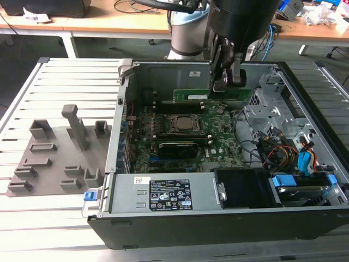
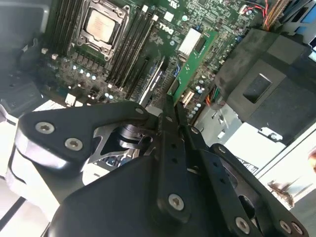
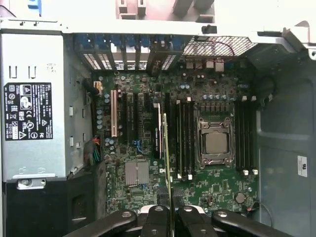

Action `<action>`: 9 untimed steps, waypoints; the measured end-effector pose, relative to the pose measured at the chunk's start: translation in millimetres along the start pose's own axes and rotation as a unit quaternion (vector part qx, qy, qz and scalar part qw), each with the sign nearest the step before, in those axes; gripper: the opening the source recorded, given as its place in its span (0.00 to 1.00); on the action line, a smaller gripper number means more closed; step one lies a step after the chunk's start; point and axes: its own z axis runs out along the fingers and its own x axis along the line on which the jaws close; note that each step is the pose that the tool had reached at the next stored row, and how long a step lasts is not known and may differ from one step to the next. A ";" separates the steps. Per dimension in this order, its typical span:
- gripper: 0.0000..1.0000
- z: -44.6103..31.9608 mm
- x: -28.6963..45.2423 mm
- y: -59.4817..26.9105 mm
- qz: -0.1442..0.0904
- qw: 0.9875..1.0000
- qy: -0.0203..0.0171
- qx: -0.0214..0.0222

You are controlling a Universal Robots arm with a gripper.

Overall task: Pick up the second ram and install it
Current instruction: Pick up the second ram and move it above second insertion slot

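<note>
Closed with black metal gripper point(image 3: 168, 213) on the second ram, a long thin flat green circuit-board stick point(image 3: 166, 158); held edge-on over black memory slots point(image 3: 183, 138), apparently unseated. Risked jamming or bent contacts through slight tilt or offset from slot; risked scraping large green motherboard point(image 3: 217, 190). Beyond, housed in open black steel computer case point(image 1: 218, 229), exterior view: silver CPU socket point(image 1: 185, 124) centre, grey power supply box point(image 1: 163, 194) at 6 o'clock, coloured cables point(image 1: 283, 153) at 3 o'clock. Grey plastic fixture plate point(image 1: 54, 158) outside at 9 o'clock.
</note>
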 end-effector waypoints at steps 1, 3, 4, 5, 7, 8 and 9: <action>0.14 0.4 0.1 0.0 0.000 1.000 0.000 0.000; 0.14 3.1 0.4 -0.2 0.000 1.000 0.000 0.000; 0.14 4.8 0.5 -0.3 0.000 1.000 0.000 0.000; 0.14 7.3 0.7 -0.6 0.000 1.000 0.000 -0.001; 0.14 9.8 0.4 -0.8 0.000 1.000 0.000 -0.001; 0.14 11.4 -0.6 -1.0 0.000 1.000 0.000 -0.001; 0.14 12.9 -2.3 -1.0 0.000 1.000 0.000 -0.001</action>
